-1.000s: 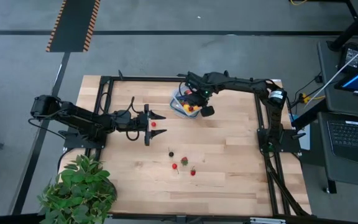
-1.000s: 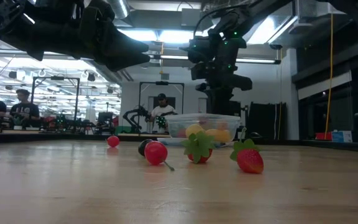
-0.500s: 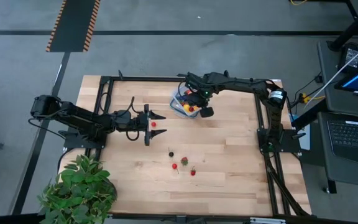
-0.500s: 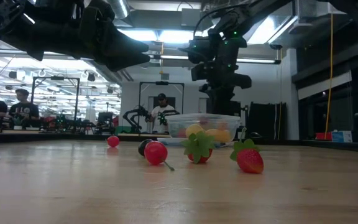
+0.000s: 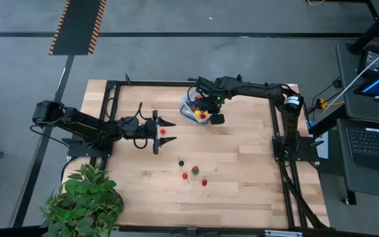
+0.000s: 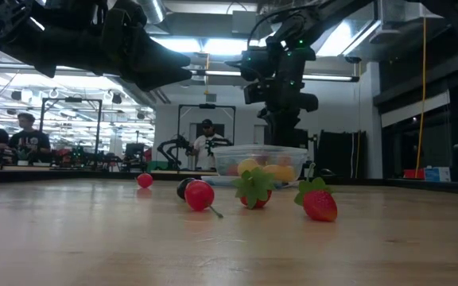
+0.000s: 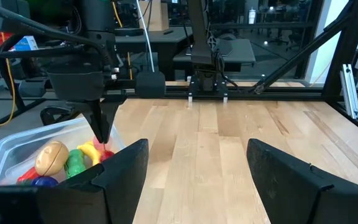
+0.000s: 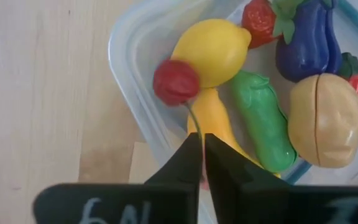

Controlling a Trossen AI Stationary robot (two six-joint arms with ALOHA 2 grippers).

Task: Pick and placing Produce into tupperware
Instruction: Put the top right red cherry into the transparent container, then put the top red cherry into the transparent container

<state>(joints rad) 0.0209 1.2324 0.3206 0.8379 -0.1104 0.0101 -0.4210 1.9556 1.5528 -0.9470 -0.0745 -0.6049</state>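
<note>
lemon (image 8: 213, 50) yellow | cucumber (image 8: 263, 121) green | eggplant (image 8: 306, 43) purple

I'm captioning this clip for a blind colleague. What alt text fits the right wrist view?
The right gripper hangs over the tupperware, its dark fingers nearly together around the thin stem of a red cherry. Inside lie a lemon, cucumber, eggplant and a tan round piece.
</note>
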